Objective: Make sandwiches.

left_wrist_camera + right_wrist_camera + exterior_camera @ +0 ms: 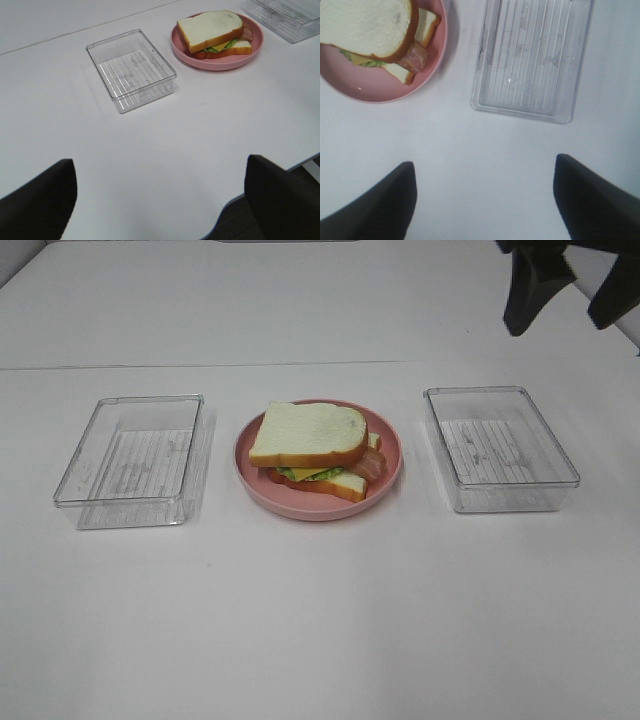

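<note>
Seemingly the stack is built: the sandwich (312, 450) sits on the pink plate (388, 478), between two clear trays; the left gripper (160, 200) and right gripper (485, 197) both gape wide, holding nothing — best to draw back high, leaving the top slice undisturbed.

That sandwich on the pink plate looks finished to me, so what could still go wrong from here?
The sandwich is a loose stack: its top slice sits skewed over the lettuce, cheese and bacon, so a nudge might slide the layers apart. It fills most of the pink plate, so a bump could tip pieces over the rim. Both grippers, left and right, are open and hold nothing; one swinging low might knock the light clear trays out of place.
</note>
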